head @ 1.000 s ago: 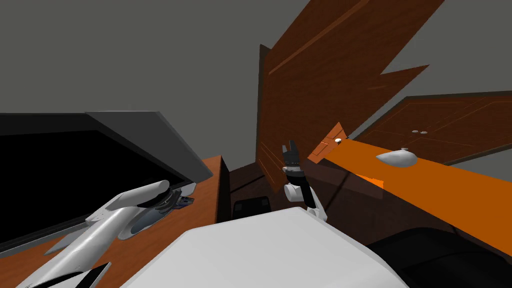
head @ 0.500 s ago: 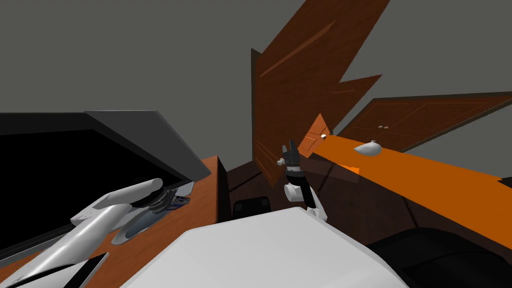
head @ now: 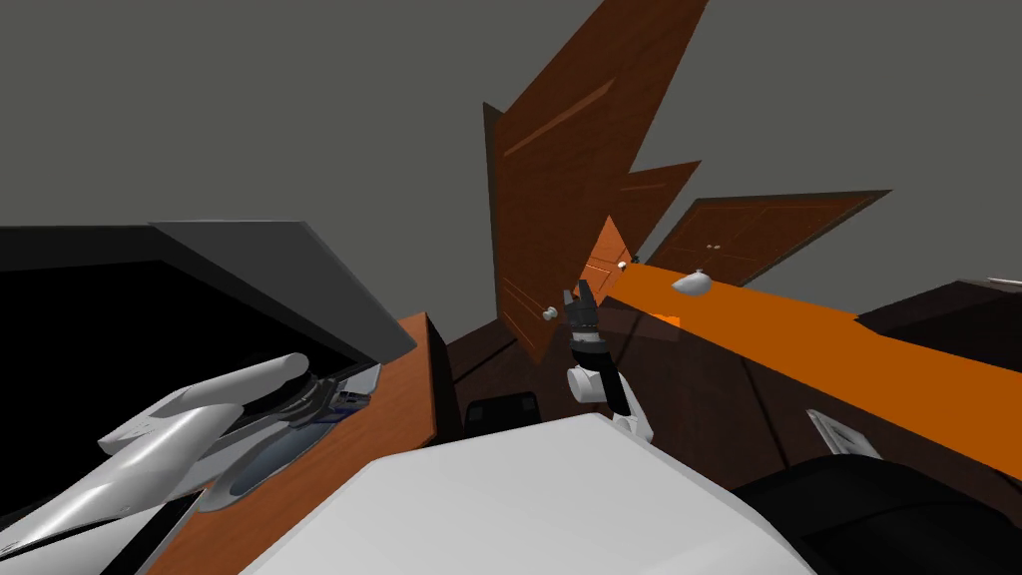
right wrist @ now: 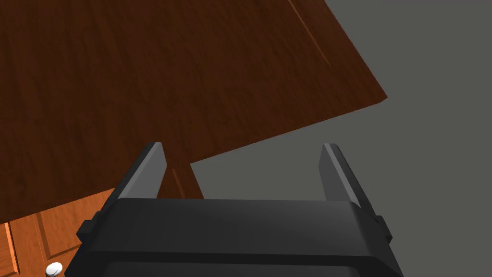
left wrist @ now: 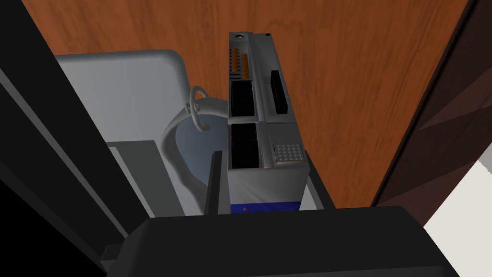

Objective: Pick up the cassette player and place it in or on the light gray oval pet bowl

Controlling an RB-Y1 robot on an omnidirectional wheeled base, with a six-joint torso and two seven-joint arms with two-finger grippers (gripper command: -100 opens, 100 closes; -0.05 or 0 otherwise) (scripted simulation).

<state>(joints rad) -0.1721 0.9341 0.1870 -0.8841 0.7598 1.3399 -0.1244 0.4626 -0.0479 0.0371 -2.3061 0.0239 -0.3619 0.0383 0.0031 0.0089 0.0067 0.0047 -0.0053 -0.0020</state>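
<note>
My left gripper [left wrist: 263,161] is shut on the cassette player [left wrist: 262,130], a long grey box with black windows, a keypad and a blue strip at its near end. The fingers [left wrist: 215,185] press its two long sides. Just beside and under the player lies the light grey oval pet bowl [left wrist: 190,144] with a bluish inside; whether they touch I cannot tell. In the head view my left arm reaches over the wooden table [head: 399,389], with the player [head: 344,399] at its tip and the bowl [head: 255,464] under it. My right gripper [head: 581,297] is raised and open.
A grey flat slab [left wrist: 120,91] lies on the table against the bowl, below a large dark screen [head: 100,329]. To the right runs an orange counter [head: 798,344] carrying a grey teardrop object [head: 691,284]. Brown doors [head: 559,190] stand behind my right gripper.
My head view has swung, so the counter and doors have slid left. My left arm has shifted slightly left, still holding the player. The right gripper stays raised.
</note>
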